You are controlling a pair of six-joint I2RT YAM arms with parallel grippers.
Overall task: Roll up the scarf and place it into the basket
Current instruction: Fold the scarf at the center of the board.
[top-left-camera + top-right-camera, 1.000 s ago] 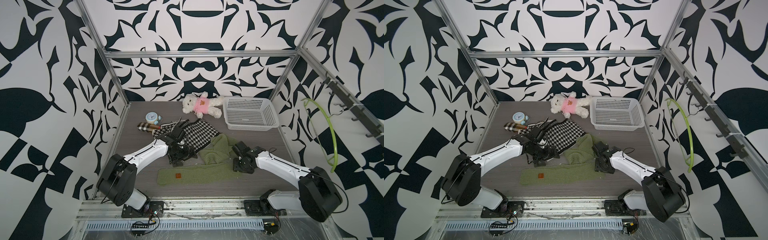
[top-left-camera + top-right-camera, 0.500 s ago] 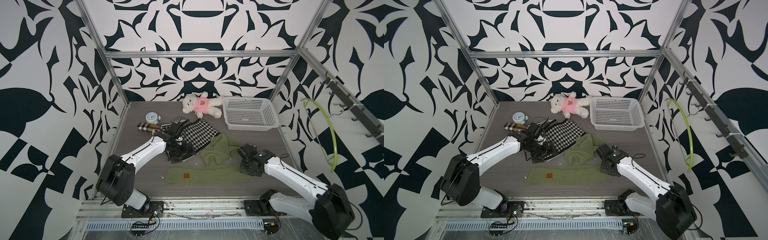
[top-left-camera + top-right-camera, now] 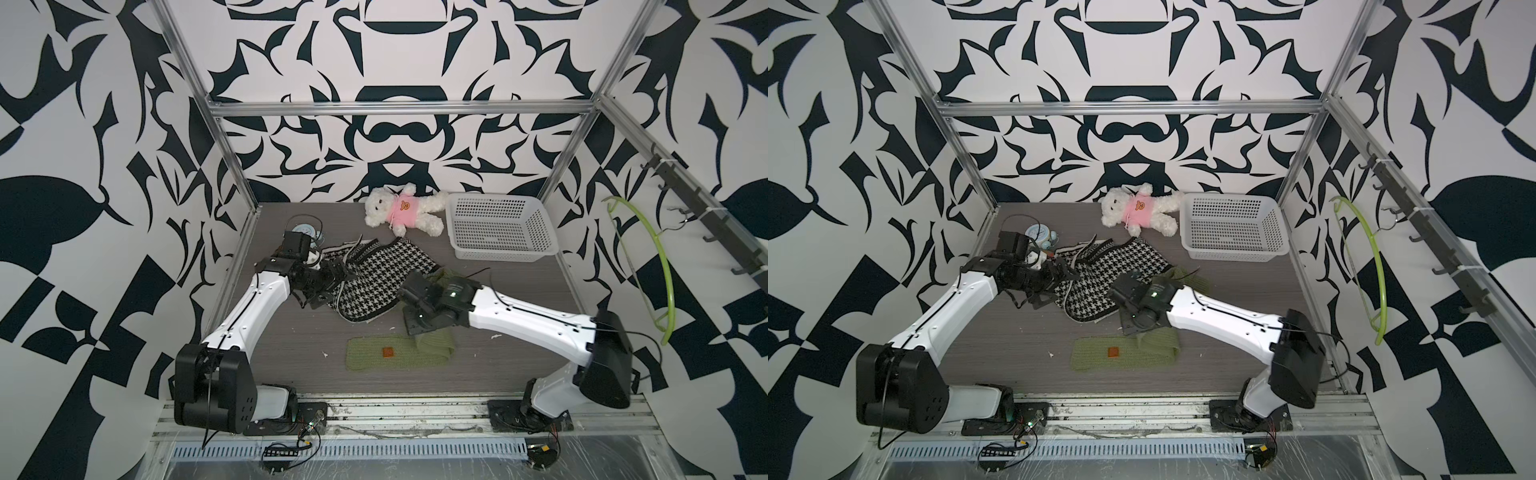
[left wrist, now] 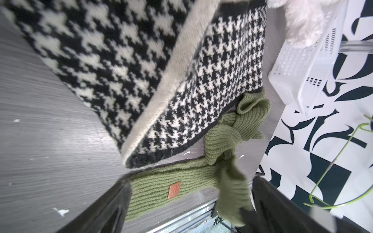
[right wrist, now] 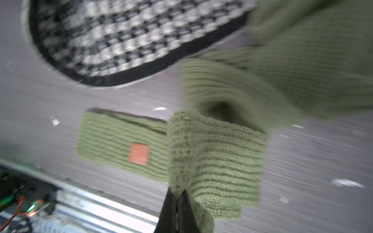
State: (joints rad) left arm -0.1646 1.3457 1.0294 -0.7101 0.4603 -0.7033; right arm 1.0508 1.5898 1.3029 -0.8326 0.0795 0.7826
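Scarf: the green scarf (image 3: 386, 353), a ribbed knit. I take it for the one to roll, since it is the one in hand.
Where it lies: its flat end rests on the table (image 3: 291, 361) near the front rail. The rest runs back under the right arm to a bunched heap, touching the edge of the houndstooth scarf (image 3: 374, 282).
Right gripper (image 5: 177, 198): the jaws are pressed together on a doubled fold of the green knit, held up over the flat stretch.
Left gripper (image 4: 190, 179): spread wide with nothing between the fingers, hanging above the houndstooth scarf.
Handling: looks light, soft and floppy. It should sag and stretch rather than keep a shape, so a roll will likely loosen unless it is pinned. The ribbing ought to give the pads good purchase, and nothing about it looks breakable.
Where to hold: I would pinch through the full thickness at a folded edge, as the right jaws do. The free left gripper could press the flat end down while the roll is turned.
Basket (image 3: 498, 255): white with grid sides, at the back right beside the teddy bear (image 3: 401, 210), only a small gap from the green scarf and with nothing in it.
Label: a small orange patch (image 5: 139, 153) on the flat end. Its marks are too blurred to read.
Other writing: none legible. The bear's pink top shows only a little bear face.
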